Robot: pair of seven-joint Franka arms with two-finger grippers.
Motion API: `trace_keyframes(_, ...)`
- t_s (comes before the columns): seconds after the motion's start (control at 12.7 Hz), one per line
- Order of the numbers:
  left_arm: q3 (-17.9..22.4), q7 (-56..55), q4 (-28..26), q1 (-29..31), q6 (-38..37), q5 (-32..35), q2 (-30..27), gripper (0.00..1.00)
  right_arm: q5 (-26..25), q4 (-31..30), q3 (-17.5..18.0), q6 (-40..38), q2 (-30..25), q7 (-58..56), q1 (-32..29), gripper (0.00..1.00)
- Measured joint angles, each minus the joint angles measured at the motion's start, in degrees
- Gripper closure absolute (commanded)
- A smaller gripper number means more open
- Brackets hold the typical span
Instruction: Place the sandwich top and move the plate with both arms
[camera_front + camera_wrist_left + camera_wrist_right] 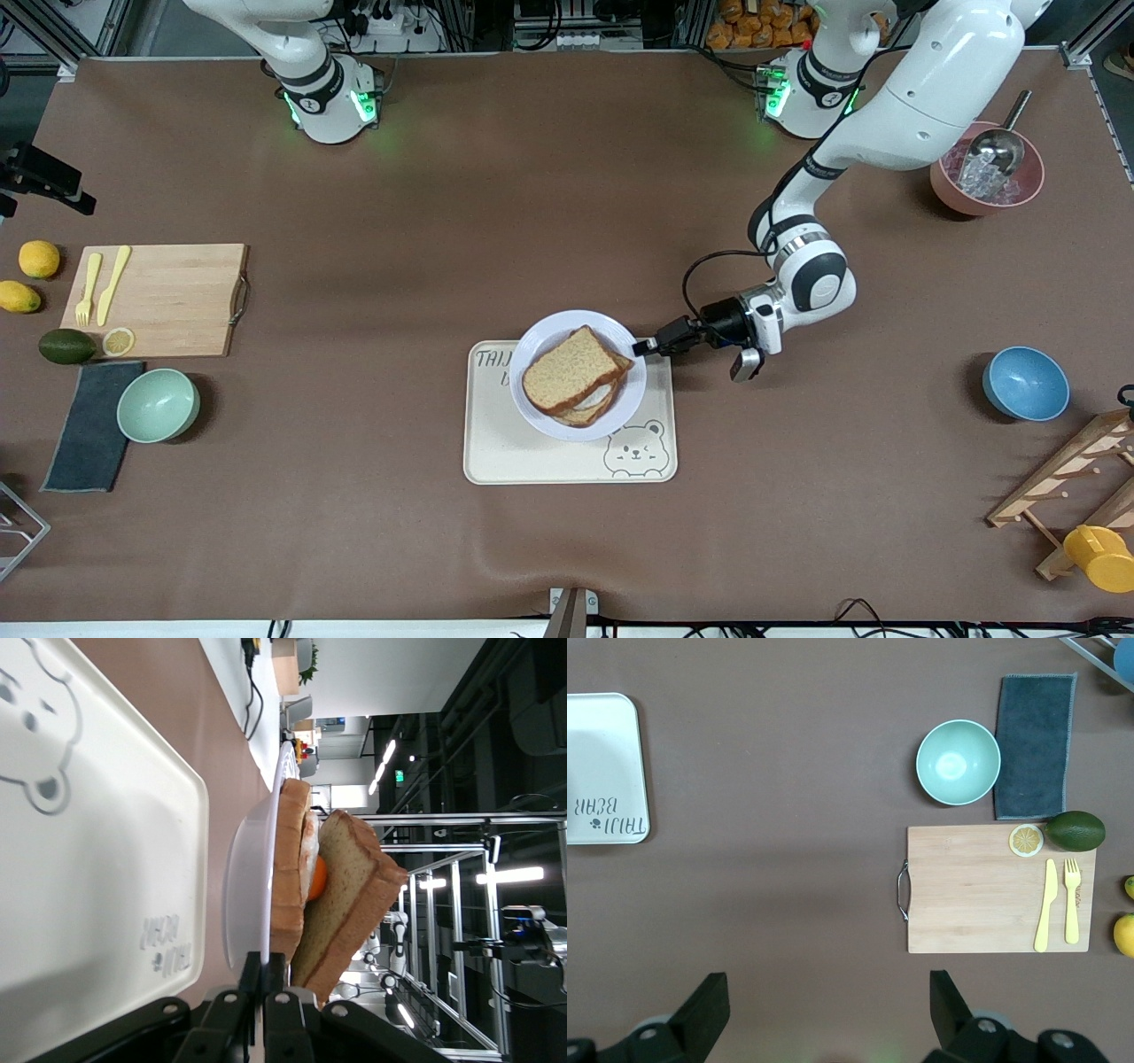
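The rectangular cream bear-printed tray [532, 456] lies on the brown table mat [567, 177] near the middle of the edge closest to the front camera, its bear drawing at the near corner toward the left arm's end. The small round pale lavender-white plate [540, 421] is held in the air above the tray's farther part, its rim overhanging the farther edge. On the plate the brown wholemeal sandwich top [571, 368] rests tilted on a lower bread slice with a fried egg [317, 881] between them. The left gripper [640, 346] is clamped shut on the plate's rim at the side toward the left arm's end, one finger above and one below. The right arm waits high over the right arm's end of the table, the right gripper [828, 1014] spread wide, holding nothing, above bare mat beside the wooden cutting board [983, 895].
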Motion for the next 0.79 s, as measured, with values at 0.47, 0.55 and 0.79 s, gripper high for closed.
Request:
trace_keyframes(0.47, 0.89, -1.99, 2.52, -0.29, 0.24, 0.79, 3.02, 1.0, -0.02, 0.11, -0.26, 0.48, 0.05, 0.0, -0.01, 0.0)
trace_keyframes(0.55, 0.9, -2.0, 3.36, -0.45, 0.3, 0.79, 4.02, 1.0, -0.02, 0.11, -0.18, 0.48, 0.08, 0.0, -0.01, 0.0)
trace_keyframes(0.79, 1.43, -2.01, 5.31, -0.64, 0.48, 1.46, 6.5, 1.0, -0.02, 0.11, 0.1, 0.49, 0.15, 0.0, 0.01, 0.0)
